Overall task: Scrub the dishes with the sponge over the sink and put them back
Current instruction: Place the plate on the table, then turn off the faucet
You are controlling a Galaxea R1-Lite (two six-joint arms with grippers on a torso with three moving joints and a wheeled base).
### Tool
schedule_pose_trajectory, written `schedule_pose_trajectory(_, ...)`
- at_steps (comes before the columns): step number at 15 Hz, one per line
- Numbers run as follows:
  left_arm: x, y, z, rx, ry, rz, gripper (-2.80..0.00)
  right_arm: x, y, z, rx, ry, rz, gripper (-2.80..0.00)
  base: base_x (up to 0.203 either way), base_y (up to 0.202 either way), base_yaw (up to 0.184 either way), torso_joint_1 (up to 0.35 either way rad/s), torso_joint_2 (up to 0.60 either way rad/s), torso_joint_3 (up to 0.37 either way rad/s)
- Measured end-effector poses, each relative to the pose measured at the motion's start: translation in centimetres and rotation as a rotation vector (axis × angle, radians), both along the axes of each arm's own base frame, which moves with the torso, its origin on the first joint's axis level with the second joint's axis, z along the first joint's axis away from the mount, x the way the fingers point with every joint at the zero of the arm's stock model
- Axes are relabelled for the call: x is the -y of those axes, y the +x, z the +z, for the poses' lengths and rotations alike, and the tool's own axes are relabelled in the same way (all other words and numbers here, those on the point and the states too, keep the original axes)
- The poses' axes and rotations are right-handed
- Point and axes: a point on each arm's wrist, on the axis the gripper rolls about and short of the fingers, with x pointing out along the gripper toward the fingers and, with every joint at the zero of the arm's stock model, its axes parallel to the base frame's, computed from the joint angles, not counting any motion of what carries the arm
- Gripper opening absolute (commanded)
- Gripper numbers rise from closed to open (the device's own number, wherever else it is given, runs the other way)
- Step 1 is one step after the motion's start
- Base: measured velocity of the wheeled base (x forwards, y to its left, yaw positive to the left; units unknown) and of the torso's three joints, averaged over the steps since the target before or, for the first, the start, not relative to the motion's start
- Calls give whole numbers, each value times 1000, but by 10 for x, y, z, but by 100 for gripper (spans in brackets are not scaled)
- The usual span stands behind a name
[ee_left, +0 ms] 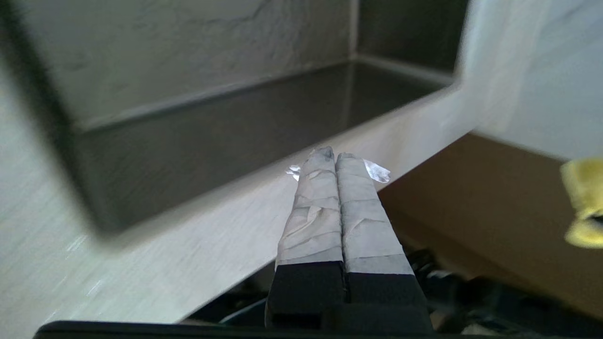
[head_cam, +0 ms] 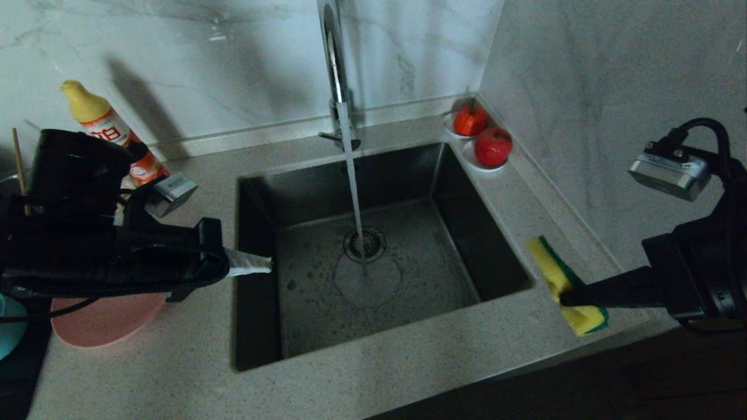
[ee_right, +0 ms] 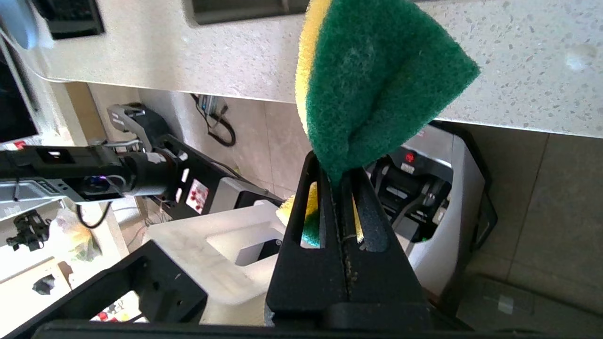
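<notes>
The steel sink [head_cam: 467, 221] fills the middle of the head view, with water running into its drain. My left gripper [head_cam: 265, 265] hovers at the sink's left rim, its taped fingers [ee_left: 320, 197] pressed together and empty. Below that arm the pink plate [head_cam: 105, 321] lies on the counter, and a sliver of the teal bowl [head_cam: 9, 326] shows at the far left edge. My right gripper [head_cam: 566, 298] is over the counter right of the sink, shut on the yellow and green sponge [head_cam: 560, 280]. In the right wrist view the sponge [ee_right: 377, 80] folds between the jaws of the right gripper [ee_right: 337, 176].
The chrome faucet [head_cam: 335, 70] stands behind the sink. A dish soap bottle [head_cam: 105, 125] is at the back left. Two white saucers with red fruit [head_cam: 493, 147] sit in the back right corner. A marble wall runs close along the right side.
</notes>
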Motion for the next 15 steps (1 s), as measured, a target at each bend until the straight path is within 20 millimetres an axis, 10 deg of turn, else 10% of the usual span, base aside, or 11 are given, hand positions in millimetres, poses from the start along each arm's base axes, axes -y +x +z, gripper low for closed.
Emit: schedule_pose_trajectory(15, 26, 74, -10, 146, -208, 163, -280, -5, 20, -12, -21, -18, -23, -280, 0, 0, 0, 0, 0, 0)
